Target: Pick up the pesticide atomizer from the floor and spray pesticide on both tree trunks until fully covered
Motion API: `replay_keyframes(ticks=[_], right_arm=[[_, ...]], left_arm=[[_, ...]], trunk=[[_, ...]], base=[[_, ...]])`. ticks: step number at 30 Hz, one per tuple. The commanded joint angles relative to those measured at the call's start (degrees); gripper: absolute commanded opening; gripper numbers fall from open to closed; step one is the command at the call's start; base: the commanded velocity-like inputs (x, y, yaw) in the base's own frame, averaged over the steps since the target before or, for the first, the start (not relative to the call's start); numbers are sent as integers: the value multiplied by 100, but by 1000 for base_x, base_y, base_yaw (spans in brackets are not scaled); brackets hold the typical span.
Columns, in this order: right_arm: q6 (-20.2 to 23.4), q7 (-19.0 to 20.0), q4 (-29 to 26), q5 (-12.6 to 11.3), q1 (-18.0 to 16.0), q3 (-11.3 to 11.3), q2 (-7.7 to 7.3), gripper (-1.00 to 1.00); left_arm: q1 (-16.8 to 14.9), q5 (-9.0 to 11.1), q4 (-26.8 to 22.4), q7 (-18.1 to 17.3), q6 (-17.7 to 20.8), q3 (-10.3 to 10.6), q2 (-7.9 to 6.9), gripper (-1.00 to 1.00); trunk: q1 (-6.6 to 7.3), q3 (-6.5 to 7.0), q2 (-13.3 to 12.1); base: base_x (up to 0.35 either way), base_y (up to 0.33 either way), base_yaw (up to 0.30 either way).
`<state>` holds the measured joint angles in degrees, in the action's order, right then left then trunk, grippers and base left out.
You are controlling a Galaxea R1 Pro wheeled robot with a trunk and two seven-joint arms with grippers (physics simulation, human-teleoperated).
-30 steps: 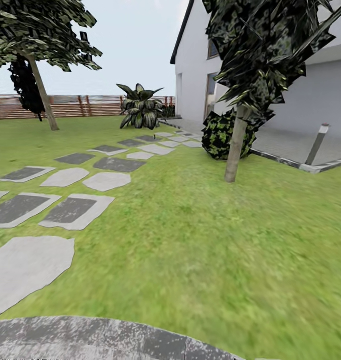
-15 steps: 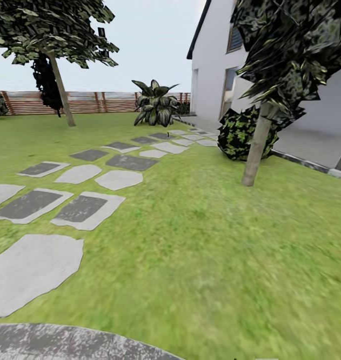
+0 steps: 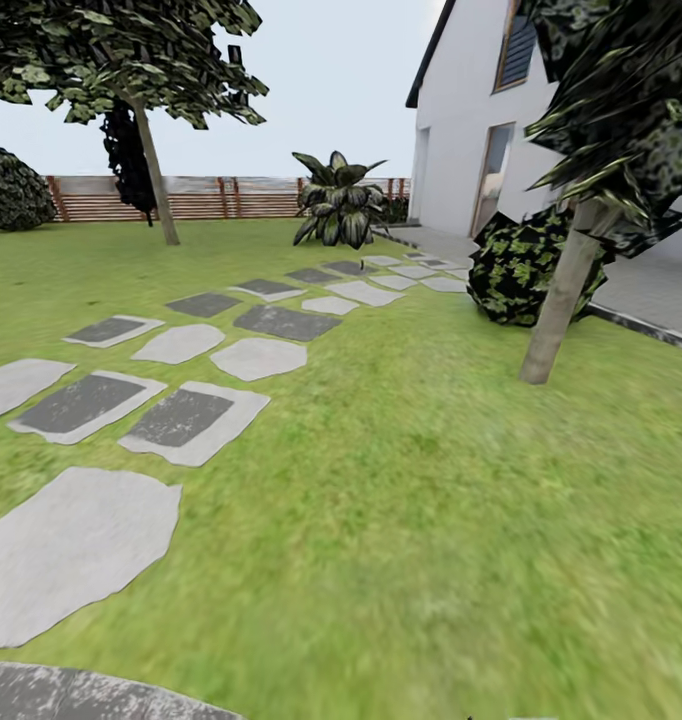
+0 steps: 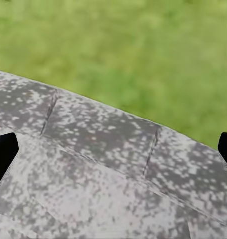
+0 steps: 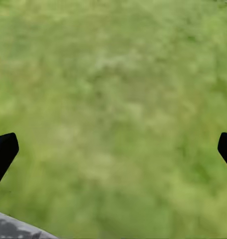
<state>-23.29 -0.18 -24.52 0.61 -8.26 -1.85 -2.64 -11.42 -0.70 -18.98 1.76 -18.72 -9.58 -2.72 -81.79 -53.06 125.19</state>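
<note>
While the left jaws [image 4: 113, 152] hang over a speckled grey stone slab [image 4: 93, 174] with nothing between them, their two dark tips sit far apart. So do the right jaws [image 5: 113, 149], spread wide over the blurry green grass lawn [image 5: 113, 99]. Past the slab, flat grey stepping stones [image 3: 181, 415] lead toward the white house [image 3: 471, 150]. A tree with a thick pale trunk [image 3: 561, 300] stands on the grass near the house. Another pale-trunked tree [image 3: 156, 170] stands near the brown wooden slat fence [image 3: 231, 198].

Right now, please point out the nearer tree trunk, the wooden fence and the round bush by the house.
Tree trunk [image 3: 558, 310], head view, mid-trunk.
Wooden fence [image 3: 241, 198], head view, slats.
Round bush [image 3: 516, 268], head view, foliage.
</note>
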Motion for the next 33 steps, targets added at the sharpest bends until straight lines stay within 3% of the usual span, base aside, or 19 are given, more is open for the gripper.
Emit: replay_keyframes(ticks=[1,21,33], right_arm=[[0,0,0,0,0,0,0,100],[-17,9,-9,-9,0,-9,-17,100],[-17,9,-13,-9,-1,-9,-18,100]], left_arm=[[0,0,0,0,0,0,0,100],[-69,4,-76,-14,40,39,22,100],[-24,-7,-5,-7,1,64,0,100]], trunk=[[0,-4,0],[0,-13,0],[0,-95,0]], base=[[338,0,75],[338,0,6],[338,0,-75]])
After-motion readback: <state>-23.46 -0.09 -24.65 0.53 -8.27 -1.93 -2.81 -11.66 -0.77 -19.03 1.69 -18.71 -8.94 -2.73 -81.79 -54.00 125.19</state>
